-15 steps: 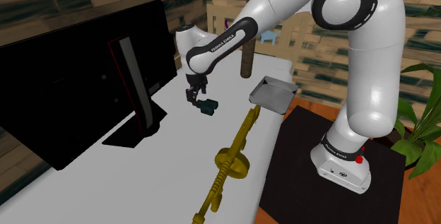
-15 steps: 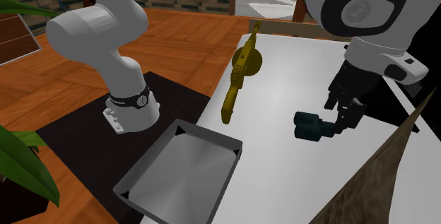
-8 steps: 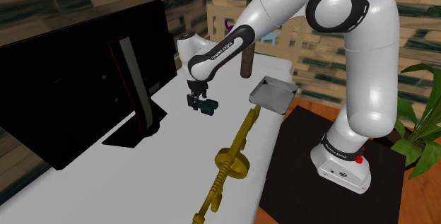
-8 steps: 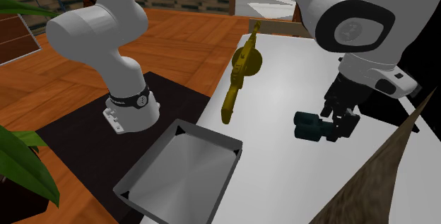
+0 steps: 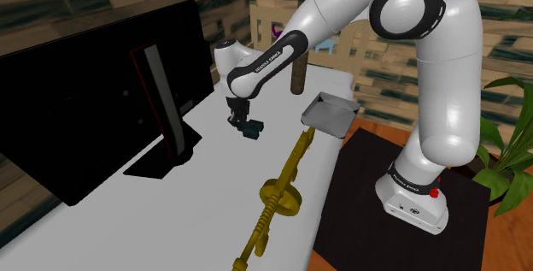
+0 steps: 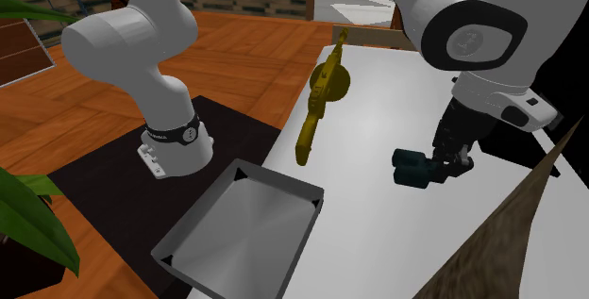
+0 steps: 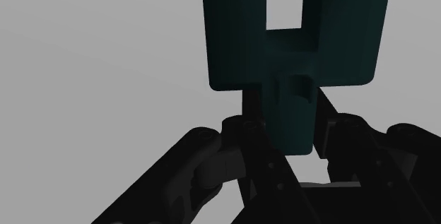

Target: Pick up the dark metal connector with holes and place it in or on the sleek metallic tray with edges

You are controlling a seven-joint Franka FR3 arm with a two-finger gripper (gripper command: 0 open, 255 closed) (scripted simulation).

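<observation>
Wrist view: your gripper (image 7: 290,127) pinches the connector (image 7: 297,56) by its narrow stem. It looks rigid, smooth and light, so hold firm.

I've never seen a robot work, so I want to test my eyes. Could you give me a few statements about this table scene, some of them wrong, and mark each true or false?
1. The black two-finger gripper clasps the narrow end of the dark teal slotted connector. True.
2. The connector lies inside the grey metallic tray with raised edges. False: it sits on the white table, apart from the tray.
3. A long yellow tool lies on the table. True.
4. The large black monitor lies flat on its screen. False: it stands upright on the table.
</observation>
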